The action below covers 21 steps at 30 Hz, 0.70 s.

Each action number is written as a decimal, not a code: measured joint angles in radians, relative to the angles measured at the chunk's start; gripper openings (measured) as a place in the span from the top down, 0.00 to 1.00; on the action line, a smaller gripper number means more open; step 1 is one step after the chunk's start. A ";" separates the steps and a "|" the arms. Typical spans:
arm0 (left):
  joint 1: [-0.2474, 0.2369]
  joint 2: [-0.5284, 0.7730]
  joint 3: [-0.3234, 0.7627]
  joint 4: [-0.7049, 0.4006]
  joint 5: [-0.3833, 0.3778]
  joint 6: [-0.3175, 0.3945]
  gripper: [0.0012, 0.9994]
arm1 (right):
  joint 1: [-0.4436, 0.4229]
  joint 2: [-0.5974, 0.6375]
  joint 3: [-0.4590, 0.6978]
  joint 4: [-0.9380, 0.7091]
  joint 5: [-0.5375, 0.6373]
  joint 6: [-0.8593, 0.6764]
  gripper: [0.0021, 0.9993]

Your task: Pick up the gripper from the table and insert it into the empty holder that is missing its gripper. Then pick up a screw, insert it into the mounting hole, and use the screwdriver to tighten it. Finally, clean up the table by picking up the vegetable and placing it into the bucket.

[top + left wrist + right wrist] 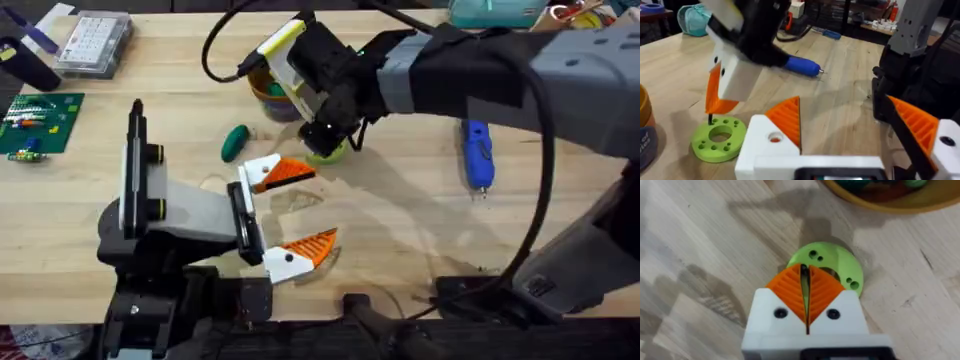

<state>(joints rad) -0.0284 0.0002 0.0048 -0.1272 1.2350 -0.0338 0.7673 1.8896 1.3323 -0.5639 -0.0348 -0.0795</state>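
The right hand [807, 287] is hovering directly over a lime-green disc [832, 265] on the tabletop [400, 230], its orange pads pressed together on a thin dark pin, most likely the screw [710, 119], whose tip is pointing down at one of the small holes ringing the disc. The left hand [285, 215] is waiting near the front edge with its fingers spread wide and nothing between them.

Judging from how things lie, the work is sitting in the middle stage: the screw is being brought to its mounting hole and is not seated yet (whether the earlier part is properly in its holder cannot be told). Tightening is not started, since the screwdriver [478, 155] is lying flat and untouched on the tabletop, off to the right of the disc. The clean-up is also waiting: a green vegetable [234, 142] is lying left of the disc, outside the bucket [268, 92], which is standing just behind the disc.

A clear parts box [93, 42] and a green circuit board [38, 122] are sitting at the far left, well out of the way. The bucket is crowding the right hand's working spot most.
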 joint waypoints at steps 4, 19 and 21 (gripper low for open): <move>0.000 0.000 0.000 0.000 0.000 0.000 0.01 | 0.000 0.000 0.000 0.000 0.000 0.000 1.00; 0.000 0.000 0.000 0.000 0.000 0.000 0.01 | 0.000 -0.023 0.000 -0.037 0.000 0.000 1.00; 0.000 0.000 0.000 0.000 0.000 0.000 0.01 | 0.000 -0.052 0.000 -0.048 0.000 0.000 1.00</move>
<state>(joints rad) -0.0284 0.0002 0.0048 -0.1272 1.2350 -0.0338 0.7673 1.8372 1.3323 -0.6123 -0.0352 -0.0795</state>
